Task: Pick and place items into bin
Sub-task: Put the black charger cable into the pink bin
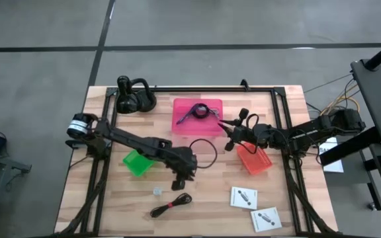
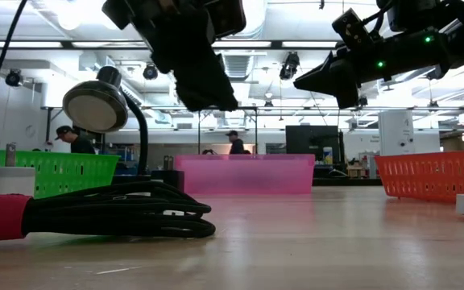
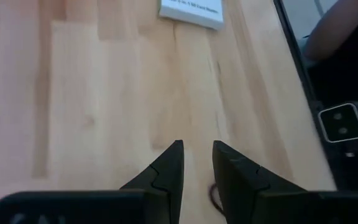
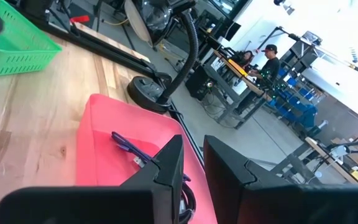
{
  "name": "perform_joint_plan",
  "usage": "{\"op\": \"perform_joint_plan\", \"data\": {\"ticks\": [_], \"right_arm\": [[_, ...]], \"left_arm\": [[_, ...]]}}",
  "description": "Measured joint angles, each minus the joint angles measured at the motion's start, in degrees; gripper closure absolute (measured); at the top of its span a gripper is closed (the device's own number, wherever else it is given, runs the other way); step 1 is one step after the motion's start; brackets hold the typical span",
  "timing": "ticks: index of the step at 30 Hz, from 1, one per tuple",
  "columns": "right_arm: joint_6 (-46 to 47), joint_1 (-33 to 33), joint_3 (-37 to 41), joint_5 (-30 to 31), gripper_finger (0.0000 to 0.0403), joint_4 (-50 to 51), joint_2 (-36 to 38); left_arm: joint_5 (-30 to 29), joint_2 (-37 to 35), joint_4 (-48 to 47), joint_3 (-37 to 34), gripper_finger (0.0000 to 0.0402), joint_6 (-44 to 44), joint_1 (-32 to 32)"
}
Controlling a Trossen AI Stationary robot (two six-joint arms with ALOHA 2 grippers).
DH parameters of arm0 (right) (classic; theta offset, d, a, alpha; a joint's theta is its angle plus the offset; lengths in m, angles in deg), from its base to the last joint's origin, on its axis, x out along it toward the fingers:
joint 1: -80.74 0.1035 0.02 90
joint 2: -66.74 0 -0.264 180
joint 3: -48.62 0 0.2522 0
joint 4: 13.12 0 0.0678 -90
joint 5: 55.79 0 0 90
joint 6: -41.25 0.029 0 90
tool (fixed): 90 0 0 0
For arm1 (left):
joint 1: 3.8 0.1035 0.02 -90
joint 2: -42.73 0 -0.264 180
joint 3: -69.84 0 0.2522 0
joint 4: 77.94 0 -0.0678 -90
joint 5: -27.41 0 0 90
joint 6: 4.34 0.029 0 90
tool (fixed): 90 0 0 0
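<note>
black left end effector (image 3: 197, 163) slightly parted, empty | right end effector (image 4: 193, 157) closed, empty

- The left gripper (image 3: 196, 163), two dark pointed fingers (image 3: 166, 171) set slightly apart with nothing between them, hangs above a pale wooden plank table (image 3: 104, 93).
- A flat white packet with dark print (image 3: 192, 11) lies on the boards ahead, cut off by the frame's edge.
- A black frame rail (image 3: 294, 59) lines the table's side, with a small square grey-and-white fitting (image 3: 342, 122) beyond it.
</note>
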Motion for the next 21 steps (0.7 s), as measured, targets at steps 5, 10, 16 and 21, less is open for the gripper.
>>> {"op": "perform_joint_plan", "data": {"ticks": [5,10,16,21], "right_arm": [[-0.5,0.0,0.0,0.0,0.0351,-0.4,0.0],[-1.0,0.0,0.0,0.0,0.0351,-0.5,0.0],[-1.2,0.0,0.0,0.0,0.0351,-0.6,0.0],[-1.4,0.0,0.0,0.0,0.0351,-0.7,0.0]], "left_arm": [[-0.1,0.0,-0.8,0.0,0.0333,-3.2,-1.5],[-0.4,0.0,-1.1,0.0,0.0333,-5.9,-2.1],[-3.8,0.0,-5.1,0.4,0.0333,-15.1,-3.0],[-4.6,0.0,-10.2,0.4,0.0333,-25.9,-4.6]]}}
